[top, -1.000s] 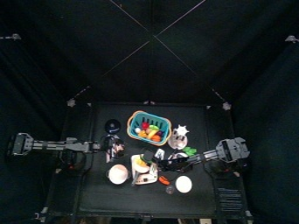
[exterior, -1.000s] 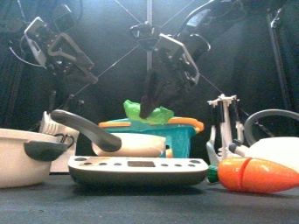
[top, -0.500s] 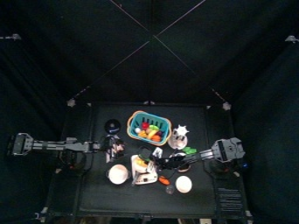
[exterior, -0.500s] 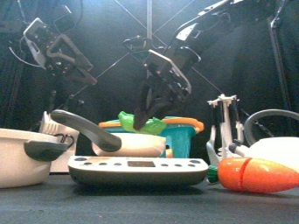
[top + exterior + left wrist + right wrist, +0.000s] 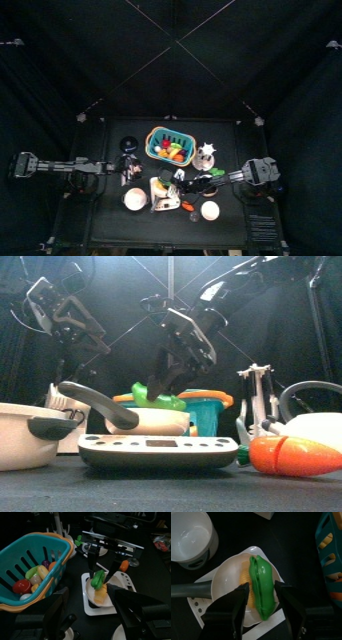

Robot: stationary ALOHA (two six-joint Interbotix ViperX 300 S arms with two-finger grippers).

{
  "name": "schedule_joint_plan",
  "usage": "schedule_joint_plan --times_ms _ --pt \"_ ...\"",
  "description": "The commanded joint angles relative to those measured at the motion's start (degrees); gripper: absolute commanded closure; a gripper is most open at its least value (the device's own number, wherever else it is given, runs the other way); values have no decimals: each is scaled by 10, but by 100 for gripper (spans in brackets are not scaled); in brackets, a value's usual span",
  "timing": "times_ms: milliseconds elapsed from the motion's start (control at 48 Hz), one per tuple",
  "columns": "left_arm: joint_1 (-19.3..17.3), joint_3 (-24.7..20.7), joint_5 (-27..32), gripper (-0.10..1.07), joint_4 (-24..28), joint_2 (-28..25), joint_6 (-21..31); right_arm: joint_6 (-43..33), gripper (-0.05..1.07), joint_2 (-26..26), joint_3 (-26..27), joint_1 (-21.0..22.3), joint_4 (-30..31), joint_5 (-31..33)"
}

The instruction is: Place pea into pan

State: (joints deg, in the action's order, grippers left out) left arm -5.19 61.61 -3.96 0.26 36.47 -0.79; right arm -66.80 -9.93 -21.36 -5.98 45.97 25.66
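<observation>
The pea (image 5: pixel 260 577) is a bright green pod between my right gripper's (image 5: pixel 262 596) open jaws, in the white pan (image 5: pixel 224 579) and on top of a yellow piece that lies in it. In the front view the pea (image 5: pixel 144 394) shows just over the pan's rim (image 5: pixel 147 416), under the right gripper (image 5: pixel 167 368). From above, the right gripper (image 5: pixel 183 181) is over the pan (image 5: pixel 163 188). My left gripper (image 5: pixel 92 609) is open and empty, left of the pan, near the teal basket (image 5: pixel 33 567). It faces the pea (image 5: pixel 99 578).
The pan stands on a white scale (image 5: pixel 158 449), with its grey handle (image 5: pixel 87 396) pointing left. A white bowl (image 5: pixel 24 434) is at the front left and an orange carrot (image 5: pixel 301 454) at the front right. The basket (image 5: pixel 170 145) of mixed fruit stands behind the pan.
My right gripper has moved only slightly, staying just over the pan. The left arm has not moved.
</observation>
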Motion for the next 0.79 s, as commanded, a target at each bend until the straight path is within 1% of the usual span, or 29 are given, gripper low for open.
schedule_joint_plan --times_ms 0,208,396,562,708,771 --pt "-1 -7 -2 2 1 0 0 -1 10 11 13 4 0 -3" --pt "-2 -6 -2 2 0 0 0 4 9 20 13 0 1 0" --pt "-2 -6 -3 2 1 0 0 3 9 62 -4 -8 -4 3" --pt "-2 -6 -2 2 1 0 0 0 9 80 -28 -18 -18 26" --pt "-2 -5 -2 2 1 0 0 1 9 83 -33 -23 -26 40" --pt "-3 -5 -2 2 0 0 0 2 9 87 -35 -33 -33 44"
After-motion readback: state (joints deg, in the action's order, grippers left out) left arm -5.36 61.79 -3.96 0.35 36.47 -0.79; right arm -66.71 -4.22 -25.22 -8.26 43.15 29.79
